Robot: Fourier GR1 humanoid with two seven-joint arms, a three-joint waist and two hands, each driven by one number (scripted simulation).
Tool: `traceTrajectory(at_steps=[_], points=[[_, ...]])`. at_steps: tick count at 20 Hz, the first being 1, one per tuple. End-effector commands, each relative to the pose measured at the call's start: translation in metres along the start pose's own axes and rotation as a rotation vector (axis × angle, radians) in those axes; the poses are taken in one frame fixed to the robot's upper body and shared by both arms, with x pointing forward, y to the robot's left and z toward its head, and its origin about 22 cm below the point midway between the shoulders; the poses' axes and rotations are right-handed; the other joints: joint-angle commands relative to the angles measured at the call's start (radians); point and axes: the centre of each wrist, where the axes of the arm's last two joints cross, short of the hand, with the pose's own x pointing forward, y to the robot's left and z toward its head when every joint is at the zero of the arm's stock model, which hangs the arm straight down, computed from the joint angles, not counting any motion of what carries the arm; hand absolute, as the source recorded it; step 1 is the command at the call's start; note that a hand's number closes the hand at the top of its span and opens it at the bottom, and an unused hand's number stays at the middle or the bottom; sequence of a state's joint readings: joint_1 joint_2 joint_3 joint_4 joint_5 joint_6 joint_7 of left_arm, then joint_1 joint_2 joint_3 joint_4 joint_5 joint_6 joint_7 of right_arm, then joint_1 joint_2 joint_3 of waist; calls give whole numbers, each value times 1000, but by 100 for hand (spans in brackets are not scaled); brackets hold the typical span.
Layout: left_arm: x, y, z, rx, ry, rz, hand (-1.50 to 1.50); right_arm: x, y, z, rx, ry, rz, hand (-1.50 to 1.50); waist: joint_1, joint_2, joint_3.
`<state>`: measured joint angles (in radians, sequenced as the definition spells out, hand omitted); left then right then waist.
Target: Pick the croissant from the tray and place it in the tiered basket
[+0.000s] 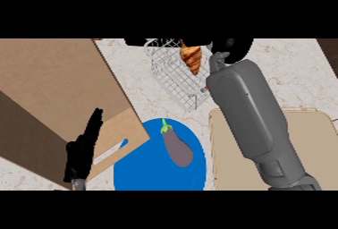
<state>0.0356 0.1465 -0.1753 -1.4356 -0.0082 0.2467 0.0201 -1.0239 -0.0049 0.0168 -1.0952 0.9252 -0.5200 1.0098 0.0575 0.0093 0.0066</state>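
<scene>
The golden-brown croissant (pixel 190 57) hangs end-down over the white wire tiered basket (pixel 173 78) at the top centre. My right forearm stretches up from the lower right, and my right hand (pixel 230 47) is at the basket's right rim. Its fingers curl over the croissant's upper end, which they hide. The beige tray (pixel 310 147) lies at the right under that forearm, with nothing showing on it. My left hand (pixel 80 154) rests open at the lower left, fingers pointing up.
A blue plate (pixel 142 172) with a purple eggplant (pixel 177 147) sits at the bottom centre, between the tray and a cardboard box that fills the left side. Marble counter shows around the basket.
</scene>
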Motion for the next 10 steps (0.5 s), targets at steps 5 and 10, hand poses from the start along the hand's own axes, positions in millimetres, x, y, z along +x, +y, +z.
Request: traceTrajectory(at_steps=[5,10], points=[[-26,17,15,44,105,-5,0,23,-10,5,-266,-23,-276,-150,-47,-14,-8],[-27,23,18,81,121,2,0,0,-37,-4,-428,70,-273,-150,-95,-30,-9]])
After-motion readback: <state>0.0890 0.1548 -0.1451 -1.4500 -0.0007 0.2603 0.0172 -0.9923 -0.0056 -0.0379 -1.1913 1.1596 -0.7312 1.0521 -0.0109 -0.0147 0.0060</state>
